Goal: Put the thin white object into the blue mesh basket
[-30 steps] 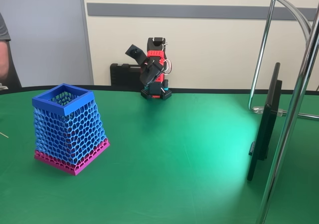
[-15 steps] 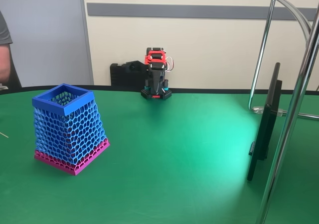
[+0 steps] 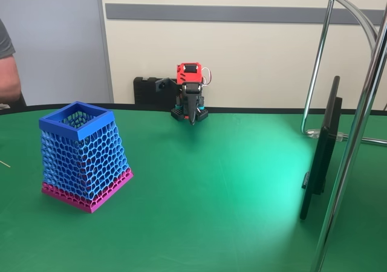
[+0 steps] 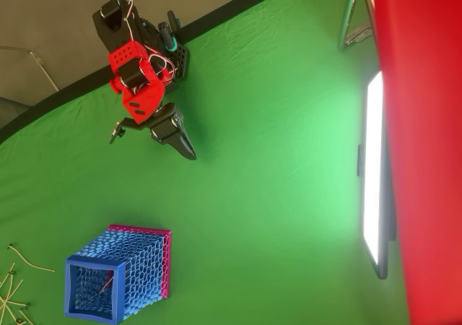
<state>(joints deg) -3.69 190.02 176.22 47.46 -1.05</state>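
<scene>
The blue mesh basket (image 3: 81, 157) (image 4: 115, 278) stands upright on the green table, at the left in the fixed view. On the table beyond it, the thin white object (image 4: 32, 265) lies gently curved with one hooked tip. A short thin sliver shows inside the basket. My gripper (image 3: 192, 118) (image 4: 189, 152) hangs at the far side of the table near the arm's base, pointing down at the cloth. Its jaws are together with nothing between them. It is far from both the basket and the strand.
Several more thin sticks (image 4: 11, 292) lie in a loose pile next to the strand. A chrome stand (image 3: 357, 133) rises at the right. A person's arm (image 3: 7, 66) shows at the left edge. A black case (image 3: 151, 90) sits behind the arm.
The arm has swung round from a raised, left-facing pose, and the gripper now points down at the table. The basket has not moved.
</scene>
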